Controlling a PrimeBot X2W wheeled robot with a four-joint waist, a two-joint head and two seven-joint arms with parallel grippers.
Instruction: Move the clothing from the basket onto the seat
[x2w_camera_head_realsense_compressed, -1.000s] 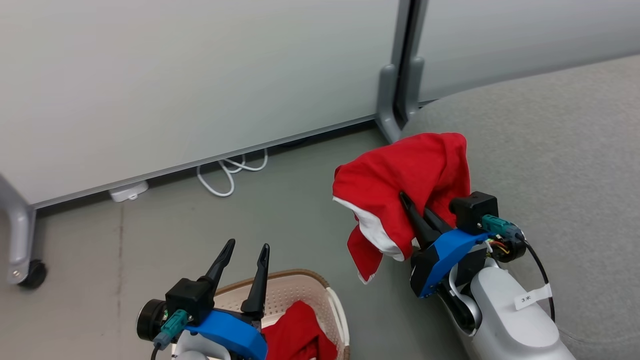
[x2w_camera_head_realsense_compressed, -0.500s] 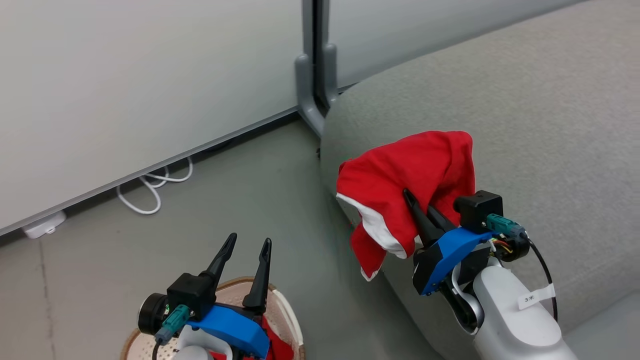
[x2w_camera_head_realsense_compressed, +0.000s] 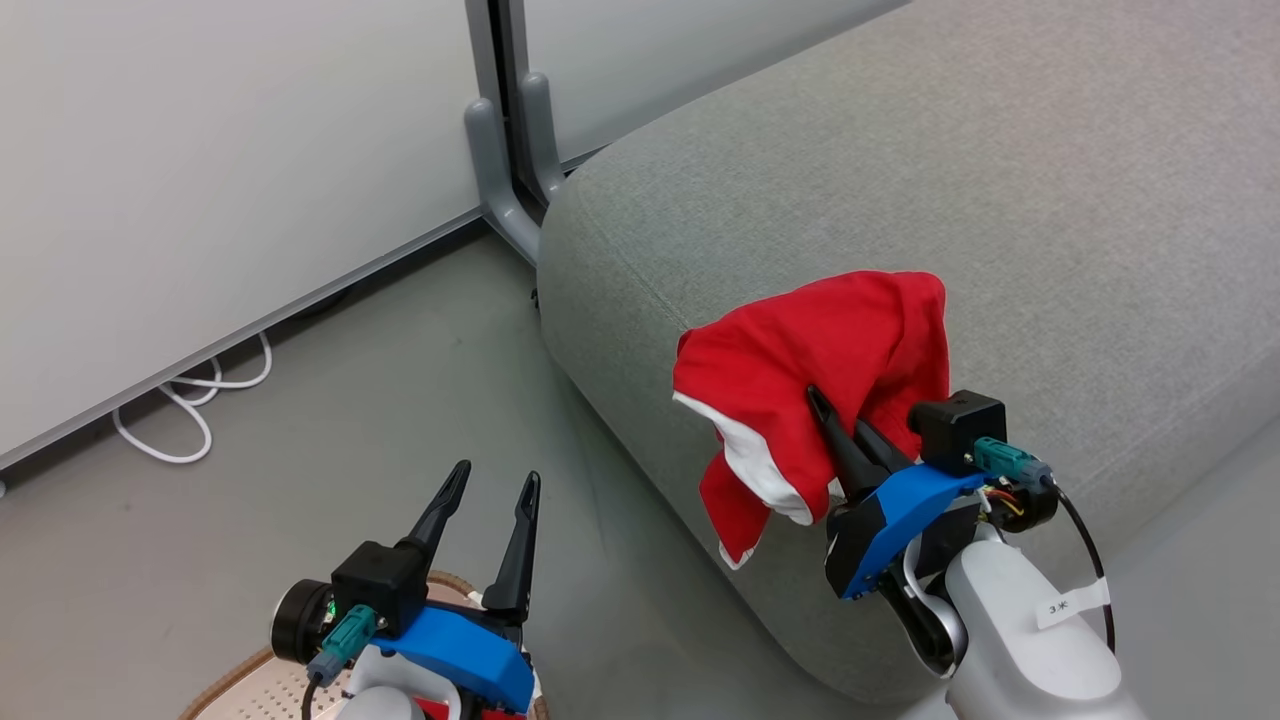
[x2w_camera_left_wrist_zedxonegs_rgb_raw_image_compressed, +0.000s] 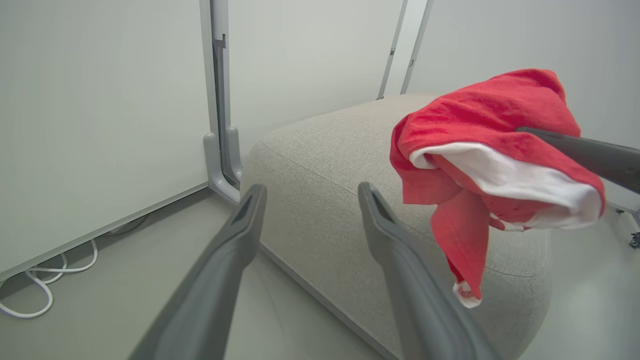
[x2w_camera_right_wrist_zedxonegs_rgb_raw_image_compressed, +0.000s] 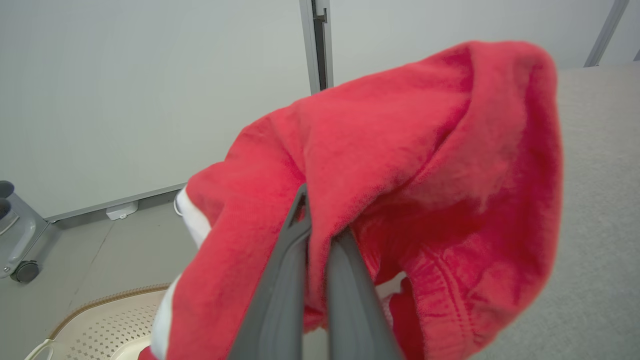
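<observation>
My right gripper (x2w_camera_head_realsense_compressed: 828, 418) is shut on a red garment with white trim (x2w_camera_head_realsense_compressed: 810, 365), which hangs in the air over the rounded edge of the grey seat (x2w_camera_head_realsense_compressed: 900, 190). The right wrist view has the two fingers (x2w_camera_right_wrist_zedxonegs_rgb_raw_image_compressed: 295, 235) pressed together in the red cloth (x2w_camera_right_wrist_zedxonegs_rgb_raw_image_compressed: 400, 150). My left gripper (x2w_camera_head_realsense_compressed: 490, 485) stands open and empty above the basket (x2w_camera_head_realsense_compressed: 235, 678), whose brown rim peeks in at the bottom left. A sliver of red fabric (x2w_camera_head_realsense_compressed: 450, 710) lies under the left wrist. From the left wrist view, the open gripper (x2w_camera_left_wrist_zedxonegs_rgb_raw_image_compressed: 311, 192) points at the seat (x2w_camera_left_wrist_zedxonegs_rgb_raw_image_compressed: 320, 165), with the garment (x2w_camera_left_wrist_zedxonegs_rgb_raw_image_compressed: 475, 115) to the right.
White partition panels stand behind, joined at a grey post with a curved foot (x2w_camera_head_realsense_compressed: 500, 160) close to the seat's corner. A white cable (x2w_camera_head_realsense_compressed: 190, 400) loops on the grey floor along the panel. A castor wheel (x2w_camera_right_wrist_zedxonegs_rgb_raw_image_compressed: 25, 270) sits at far left in the right wrist view.
The camera has swung right: the seat has come far into the picture and the basket has slid to the bottom left corner. Both grippers have swung with it and keep their states.
</observation>
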